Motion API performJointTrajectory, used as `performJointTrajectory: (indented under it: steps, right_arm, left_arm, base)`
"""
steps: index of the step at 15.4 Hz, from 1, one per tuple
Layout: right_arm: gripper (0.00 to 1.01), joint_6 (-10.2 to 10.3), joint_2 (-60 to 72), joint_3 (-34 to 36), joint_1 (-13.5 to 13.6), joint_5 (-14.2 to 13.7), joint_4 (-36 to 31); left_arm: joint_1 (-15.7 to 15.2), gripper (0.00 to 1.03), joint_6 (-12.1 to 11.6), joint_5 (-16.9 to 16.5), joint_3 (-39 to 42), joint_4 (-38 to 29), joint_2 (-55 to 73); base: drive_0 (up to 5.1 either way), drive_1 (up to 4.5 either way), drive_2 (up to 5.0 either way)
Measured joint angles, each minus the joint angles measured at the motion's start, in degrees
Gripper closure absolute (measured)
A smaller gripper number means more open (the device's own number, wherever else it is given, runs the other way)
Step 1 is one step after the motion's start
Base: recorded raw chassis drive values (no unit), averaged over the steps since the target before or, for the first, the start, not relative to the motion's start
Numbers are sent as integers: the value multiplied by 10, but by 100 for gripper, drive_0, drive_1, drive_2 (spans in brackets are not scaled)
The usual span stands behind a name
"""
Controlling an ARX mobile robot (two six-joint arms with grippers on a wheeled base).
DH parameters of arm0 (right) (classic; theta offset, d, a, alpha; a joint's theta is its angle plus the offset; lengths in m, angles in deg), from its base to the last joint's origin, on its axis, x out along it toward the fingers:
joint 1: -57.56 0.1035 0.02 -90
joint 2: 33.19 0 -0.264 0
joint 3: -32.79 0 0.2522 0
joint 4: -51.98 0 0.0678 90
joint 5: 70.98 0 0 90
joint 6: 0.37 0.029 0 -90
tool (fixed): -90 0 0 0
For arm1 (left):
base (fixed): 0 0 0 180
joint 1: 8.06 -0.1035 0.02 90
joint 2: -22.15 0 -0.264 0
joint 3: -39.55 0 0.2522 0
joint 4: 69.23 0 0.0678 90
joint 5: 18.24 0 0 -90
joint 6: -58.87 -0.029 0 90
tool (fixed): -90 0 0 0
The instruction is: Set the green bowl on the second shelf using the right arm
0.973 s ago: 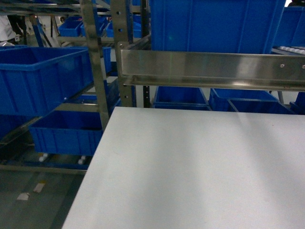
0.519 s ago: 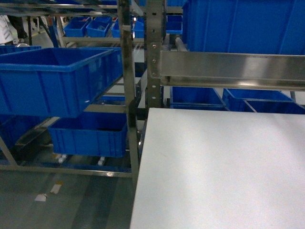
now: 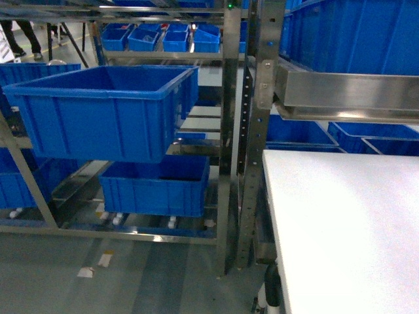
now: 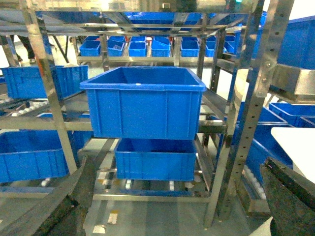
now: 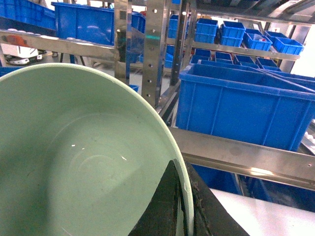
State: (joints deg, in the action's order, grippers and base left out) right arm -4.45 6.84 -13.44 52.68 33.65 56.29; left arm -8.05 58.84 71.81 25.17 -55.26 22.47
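The green bowl fills the left of the right wrist view, pale mint and empty. My right gripper is shut on its rim, one finger inside and one outside. Behind the bowl stands a steel shelf rail carrying a blue bin. In the left wrist view my left gripper is open, its dark fingers wide apart at the lower corners with nothing between them. Neither gripper nor the bowl shows in the head view, where the steel shelf rail runs at upper right.
A white tabletop fills the lower right of the head view. Steel rack uprights stand at its left corner. A large blue bin sits on the left rack, another below it. Grey floor lies in front.
The head view has swung to the left: the white tabletop and steel rail have slid to the right of the frame, and the left rack with its blue bins has come further into view.
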Motion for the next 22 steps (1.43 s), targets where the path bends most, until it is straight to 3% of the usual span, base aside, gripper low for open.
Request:
performJointTrajectory:
  steps: [22]
  right_arm:
    - [99,0,0,0,0,0,-3]
  left_arm:
    - [0,5,0,2,0,1,0]
  base:
    - [-498,246,246]
